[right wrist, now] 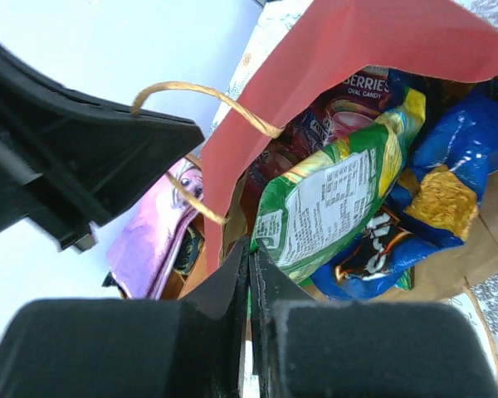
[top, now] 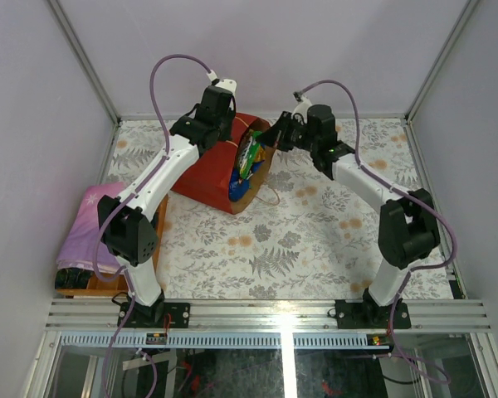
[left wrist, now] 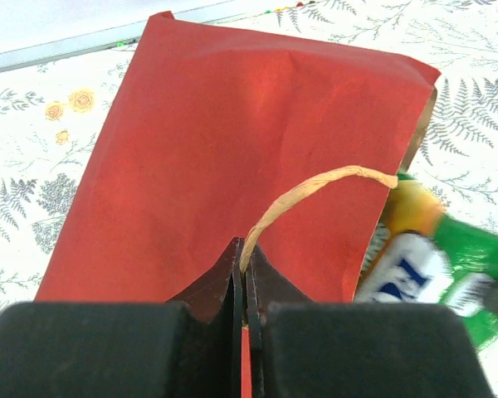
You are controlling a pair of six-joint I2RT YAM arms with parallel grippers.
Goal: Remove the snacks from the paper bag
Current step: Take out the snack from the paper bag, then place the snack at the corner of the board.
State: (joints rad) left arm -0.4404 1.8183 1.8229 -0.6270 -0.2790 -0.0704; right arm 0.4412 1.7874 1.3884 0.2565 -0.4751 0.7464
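The red paper bag lies on its side at the back of the table, mouth facing right. My left gripper is shut on its thin string handle, above the bag's red wall. My right gripper sits at the bag's mouth, shut on the corner of a green-yellow snack packet that sticks out of it. Behind that packet a bigger blue chip bag and a dark red candy pack are still inside. From above, the green packet shows in the mouth between both grippers.
A folded purple cloth lies on a wooden tray at the left edge, near the left arm's base. White walls close in the table at the back and sides. The floral tabletop spreads in front of the bag.
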